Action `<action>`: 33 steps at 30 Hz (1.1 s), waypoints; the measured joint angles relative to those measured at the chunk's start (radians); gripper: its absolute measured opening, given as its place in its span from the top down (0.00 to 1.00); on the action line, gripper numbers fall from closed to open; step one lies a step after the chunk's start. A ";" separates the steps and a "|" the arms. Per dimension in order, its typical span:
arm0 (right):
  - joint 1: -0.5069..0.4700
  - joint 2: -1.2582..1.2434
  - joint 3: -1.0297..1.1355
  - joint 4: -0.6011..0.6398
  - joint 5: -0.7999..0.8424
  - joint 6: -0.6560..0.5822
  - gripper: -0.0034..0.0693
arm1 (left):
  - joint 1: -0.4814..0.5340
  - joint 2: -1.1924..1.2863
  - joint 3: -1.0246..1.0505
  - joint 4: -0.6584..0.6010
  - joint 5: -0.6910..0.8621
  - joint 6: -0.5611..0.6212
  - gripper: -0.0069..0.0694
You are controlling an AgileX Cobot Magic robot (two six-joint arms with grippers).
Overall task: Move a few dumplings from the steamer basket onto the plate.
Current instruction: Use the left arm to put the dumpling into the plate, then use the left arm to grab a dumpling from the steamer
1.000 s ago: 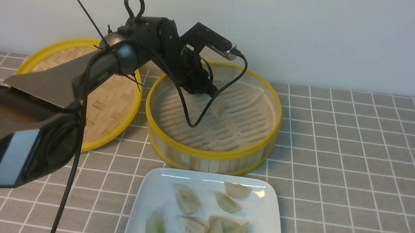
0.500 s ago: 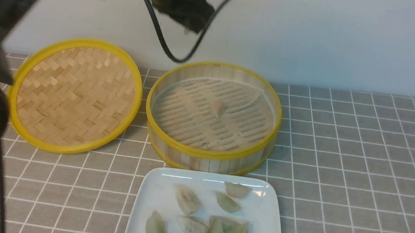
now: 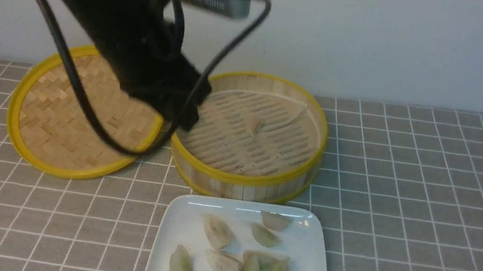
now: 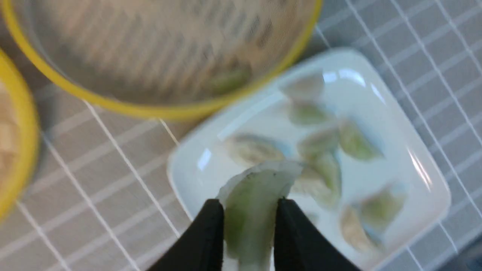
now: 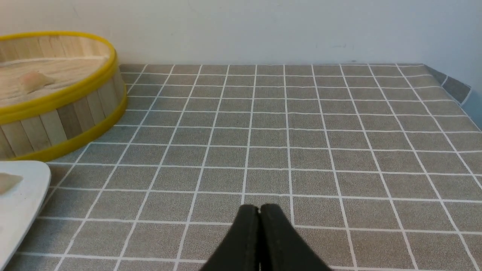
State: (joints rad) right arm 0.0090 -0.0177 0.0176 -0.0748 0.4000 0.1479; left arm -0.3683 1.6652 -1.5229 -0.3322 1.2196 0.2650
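My left jaws pinch a green dumpling [image 4: 250, 210] above the left rim of the basket [image 3: 243, 179]. One beige dumpling [image 3: 254, 125] lies mid-basket. A green one lies by the basket's near rim. The others [image 3: 217, 231] sit on the plate [image 3: 175, 224] at the near edge of the bench [image 3: 422, 199]. Right jaws closed, empty.

Open tiled cloth [image 3: 422, 199] R of steamer basket [image 3: 243, 180] & plate [image 3: 174, 228]. Plate's middle crowded w/ dumplings [image 3: 223, 266]; its L strip bare. L arm [image 3: 132, 48] hangs over lid [image 3: 53, 131] & basket's L rim.

plate [image 3: 180, 224]: glossy white, prob ceramic I'd say
basket [image 3: 239, 190]: matt bamboo slats
lid [image 3: 62, 132]: rough woven bamboo
tabletop [image 3: 400, 196]: matt, grainy
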 joint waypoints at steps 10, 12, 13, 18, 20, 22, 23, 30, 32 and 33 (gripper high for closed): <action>0.000 0.000 0.000 0.000 -0.001 -0.001 0.97 | -0.157 0.067 0.370 -0.093 -0.358 0.052 0.71; 0.000 0.000 0.000 0.000 -0.001 -0.002 0.97 | -0.160 0.078 0.370 -0.091 -0.374 0.055 0.71; 0.000 0.000 0.000 0.000 -0.001 -0.004 0.97 | -0.162 0.096 0.370 -0.073 -0.408 0.057 0.71; 0.000 0.000 0.000 0.000 -0.001 -0.004 0.97 | -0.146 0.122 0.370 0.023 -0.466 0.039 0.71; 0.000 0.000 0.000 0.000 -0.001 -0.004 0.97 | -0.131 0.129 0.370 0.041 -0.470 0.014 0.71; 0.000 0.000 0.000 0.000 -0.001 -0.004 0.97 | -0.117 0.133 0.370 0.053 -0.471 0.001 0.69; 0.000 0.000 0.000 0.000 -0.001 -0.004 0.97 | -0.108 0.135 0.370 0.057 -0.471 -0.006 0.66; 0.000 0.000 0.000 0.000 -0.001 -0.004 0.97 | -0.090 0.139 0.366 0.057 -0.495 -0.013 0.37; 0.000 0.000 0.000 0.000 -0.001 -0.004 0.97 | -0.090 0.139 0.347 0.053 -0.495 -0.014 0.32; 0.000 0.000 0.000 0.000 -0.001 -0.004 0.97 | -0.089 0.139 0.325 0.053 -0.495 -0.021 0.31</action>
State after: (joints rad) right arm 0.0090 -0.0177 0.0176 -0.0748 0.3990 0.1444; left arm -0.4576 1.8046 -1.1983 -0.2788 0.7243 0.2436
